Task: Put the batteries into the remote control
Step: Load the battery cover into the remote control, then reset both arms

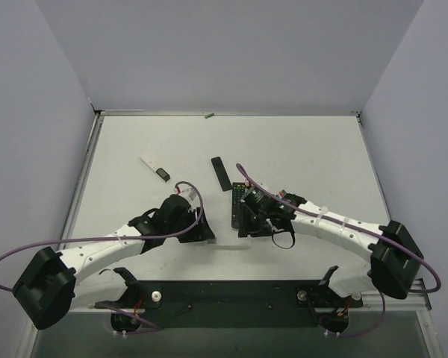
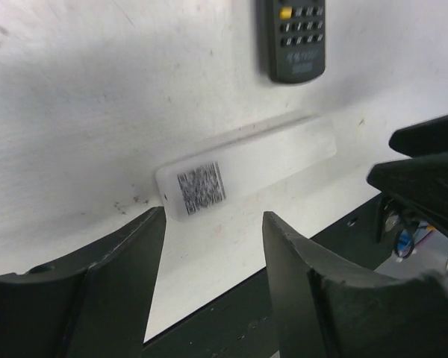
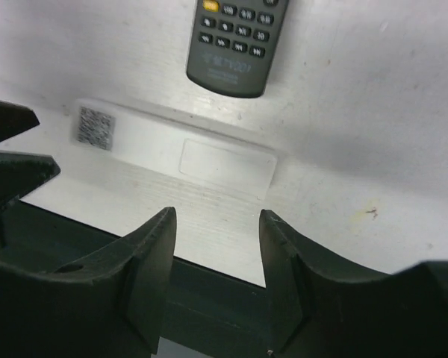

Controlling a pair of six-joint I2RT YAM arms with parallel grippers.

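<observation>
The white remote control (image 1: 228, 240) lies back up near the table's front edge, between my two grippers. In the left wrist view its end with a code label (image 2: 201, 186) is just beyond my open, empty left gripper (image 2: 213, 224). In the right wrist view its closed battery cover (image 3: 224, 160) lies just beyond my open, empty right gripper (image 3: 216, 220). Seen from above, the left gripper (image 1: 206, 231) is at the remote's left end and the right gripper (image 1: 252, 225) at its right end. No batteries show clearly.
A black remote (image 1: 239, 205) with coloured buttons lies just behind the white one. A slim black strip (image 1: 221, 173) and a white strip with a dark end (image 1: 155, 168) lie farther back. A tiny green item (image 1: 207, 115) sits at the back edge. The dark front rail (image 1: 231, 292) is close below.
</observation>
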